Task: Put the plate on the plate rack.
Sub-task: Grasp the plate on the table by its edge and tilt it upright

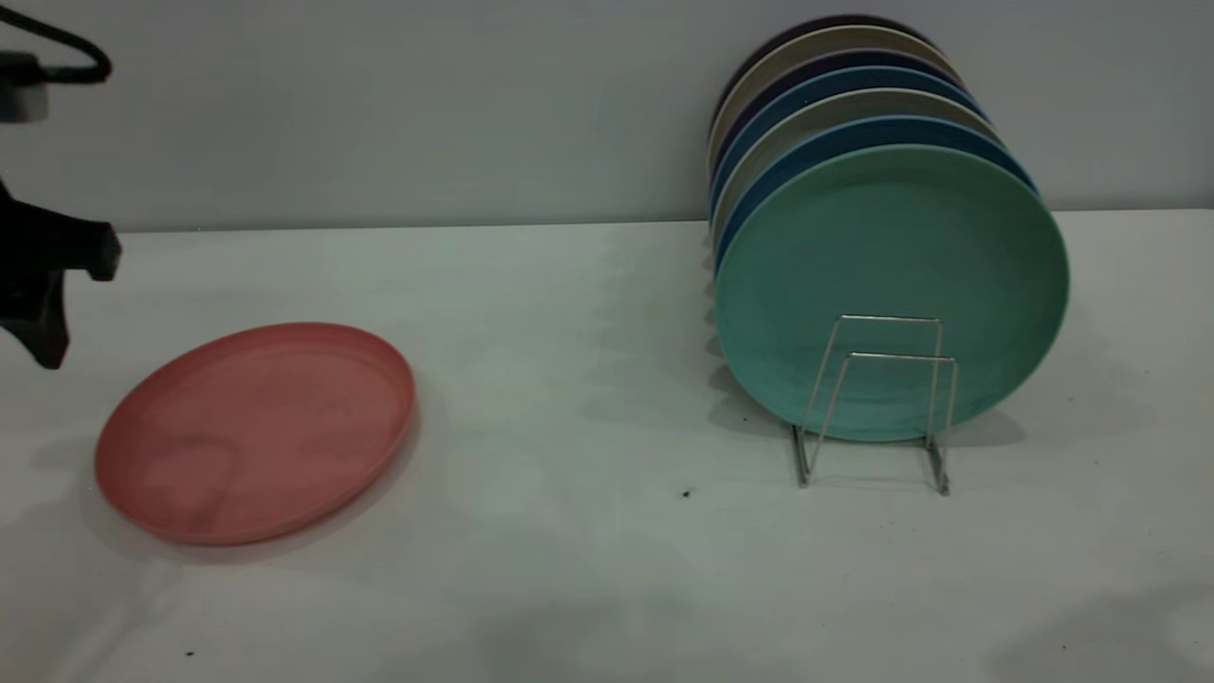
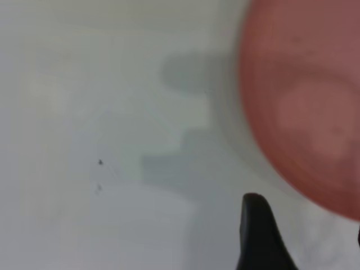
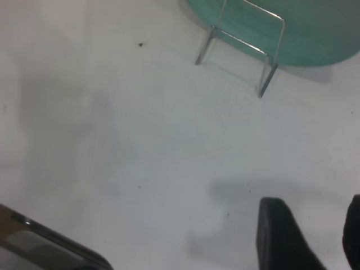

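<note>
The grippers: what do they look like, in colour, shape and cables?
Both are matte black. The left gripper shows angular black parts tapering to a point, with a black cable looping above. In the wrist views, each finger is smooth and dark with a rounded tip; the right gripper looks alike. No markings show.

White table (image 1: 588, 398): plate (image 1: 254, 432), plate rack (image 1: 877, 403)

Both arms hang above the desk, holding nothing.
Left gripper (image 2: 304, 236) hovers near the desk's left edge, fingers apart; right gripper (image 3: 309, 236) hovers over the right half, fingers likewise apart.
</note>
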Robot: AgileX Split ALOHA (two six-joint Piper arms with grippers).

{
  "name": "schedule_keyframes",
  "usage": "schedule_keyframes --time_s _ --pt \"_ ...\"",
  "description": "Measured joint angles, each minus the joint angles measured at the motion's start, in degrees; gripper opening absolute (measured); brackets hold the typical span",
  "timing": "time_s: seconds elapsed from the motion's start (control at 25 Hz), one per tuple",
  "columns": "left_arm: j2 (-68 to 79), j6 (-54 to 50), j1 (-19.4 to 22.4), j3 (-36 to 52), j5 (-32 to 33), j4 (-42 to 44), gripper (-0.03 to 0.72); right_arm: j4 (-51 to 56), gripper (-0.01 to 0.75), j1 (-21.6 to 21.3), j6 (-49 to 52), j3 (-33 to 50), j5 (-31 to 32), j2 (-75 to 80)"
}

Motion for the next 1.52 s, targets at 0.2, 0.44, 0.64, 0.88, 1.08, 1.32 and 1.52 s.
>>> schedule_keyframes --time_s 0.2,0.44,0.64,0.88,1.08,1.32,1.52 --pt "6.9 6.19 3.35 -6.2 2.16 -4.73 0.452 0.61 0.293 0.0 -0.33 -0.07 -1.92 1.39" --pt "14.08 13.81 4.12 -11.52 2.63 -9.7 0.452 2.92 0.293 0.0 -0.6 -0.07 -4.82 1.56" --pt "19.05 14.35 4.12 -15.82 4.2 -9.95 0.452 4.84 0.293 0.0 -0.63 -0.07 -6.22 3.26" --pt "21.79 14.41 4.12 -19.52 6.48 -9.0 0.452 7.31 0.293 0.0 -2.5 -0.07 -7.86 6.95" --pt "23.86 14.41 4.12 -20.9 6.65 -9.0 0.452 7.85 0.293 0.0 -3.22 -0.07 -9.07 9.53" --pt "26.13 14.88 4.12 -21.9 6.49 -8.95 0.452 9.13 0.293 0.0 -3.65 -0.13 -11.0 11.53" --pt "28.23 15.6 4.12 -24.36 7.17 -8.95 0.452 9.2 0.293 0.0 -3.65 -0.15 -12.01 12.93"
